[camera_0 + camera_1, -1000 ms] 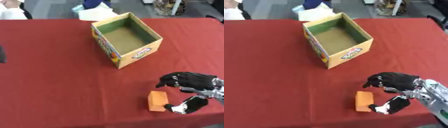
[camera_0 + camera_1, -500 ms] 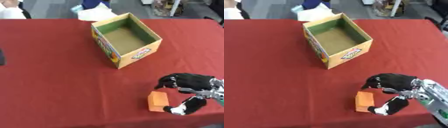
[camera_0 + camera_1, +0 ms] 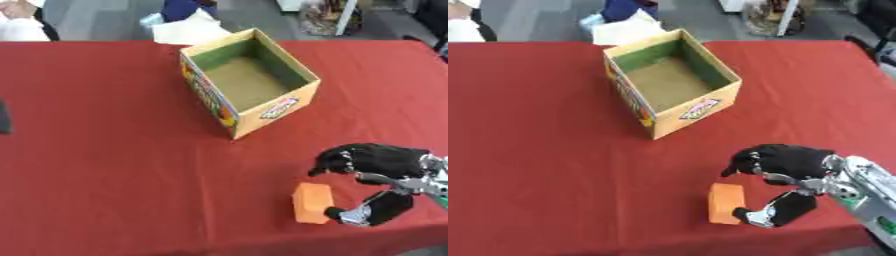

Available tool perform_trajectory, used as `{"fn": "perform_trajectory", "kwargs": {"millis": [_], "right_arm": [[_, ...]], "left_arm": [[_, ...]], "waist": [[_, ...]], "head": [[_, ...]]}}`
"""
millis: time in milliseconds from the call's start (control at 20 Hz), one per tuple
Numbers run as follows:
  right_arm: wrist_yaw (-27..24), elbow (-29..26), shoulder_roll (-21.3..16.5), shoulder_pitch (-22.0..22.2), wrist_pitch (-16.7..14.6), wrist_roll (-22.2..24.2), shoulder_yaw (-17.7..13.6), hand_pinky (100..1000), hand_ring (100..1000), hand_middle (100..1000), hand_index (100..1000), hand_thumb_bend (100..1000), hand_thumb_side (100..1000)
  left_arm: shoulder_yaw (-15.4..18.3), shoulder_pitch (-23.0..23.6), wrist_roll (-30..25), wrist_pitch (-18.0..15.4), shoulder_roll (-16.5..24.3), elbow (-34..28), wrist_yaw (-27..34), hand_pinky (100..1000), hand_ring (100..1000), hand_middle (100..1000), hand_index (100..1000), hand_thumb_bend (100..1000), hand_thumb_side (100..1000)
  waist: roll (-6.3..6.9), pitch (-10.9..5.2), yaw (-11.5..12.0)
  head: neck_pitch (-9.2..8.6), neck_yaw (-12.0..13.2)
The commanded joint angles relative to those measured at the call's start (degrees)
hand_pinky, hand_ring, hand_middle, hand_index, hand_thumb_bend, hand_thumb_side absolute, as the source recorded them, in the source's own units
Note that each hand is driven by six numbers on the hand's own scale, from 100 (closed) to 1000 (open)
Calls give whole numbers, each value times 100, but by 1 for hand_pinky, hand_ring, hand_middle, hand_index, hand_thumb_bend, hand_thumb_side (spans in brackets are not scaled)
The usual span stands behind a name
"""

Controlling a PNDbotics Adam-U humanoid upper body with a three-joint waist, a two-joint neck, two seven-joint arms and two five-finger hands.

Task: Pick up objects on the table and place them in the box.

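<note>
An orange block [image 3: 311,202] lies flat on the red table near its front edge. My right hand [image 3: 785,162] comes in from the lower right and hovers just right of the block. Its fingers curve over the block's far end and its thumb [image 3: 776,212] sits by the block's near right corner, with nothing clasped between them. An open yellow cardboard box [image 3: 250,81] with a bare brown floor stands behind, toward the middle of the table. My left hand just shows at the left edge of the left eye's view.
The red tablecloth [image 3: 105,150] covers the whole table. A dark bit of my left hand shows at the left edge. White paper [image 3: 185,29] and a person's clothing show beyond the far edge.
My right hand has held nearly still beside the orange block; the block and the box have stayed put.
</note>
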Motion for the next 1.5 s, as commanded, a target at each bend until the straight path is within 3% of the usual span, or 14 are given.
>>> {"fn": "perform_trajectory", "kwargs": {"millis": [50,1000,1200,1500], "right_arm": [[96,-14,1,-61,-7,81,-56,873,920,793,921,318,832],[79,338,398,-154,-57,528,-51,855,918,766,917,350,932],[4,376,431,-165,-66,603,-61,845,910,734,915,352,942],[-136,394,438,-184,-63,706,-61,819,882,608,908,368,950]], "left_arm": [[-6,-38,-15,25,97,-82,-26,567,938,996,774,100,624],[-24,-67,-129,22,57,-82,-64,564,941,1000,772,100,622],[-26,-77,-156,17,52,-82,-65,563,941,1000,772,100,622],[-31,-78,-190,6,49,-82,-65,563,942,1000,770,100,621]], "waist": [[12,-45,2],[55,48,33],[64,63,30],[76,76,33]], "head": [[37,-27],[37,-77],[37,-85],[37,-87]]}}
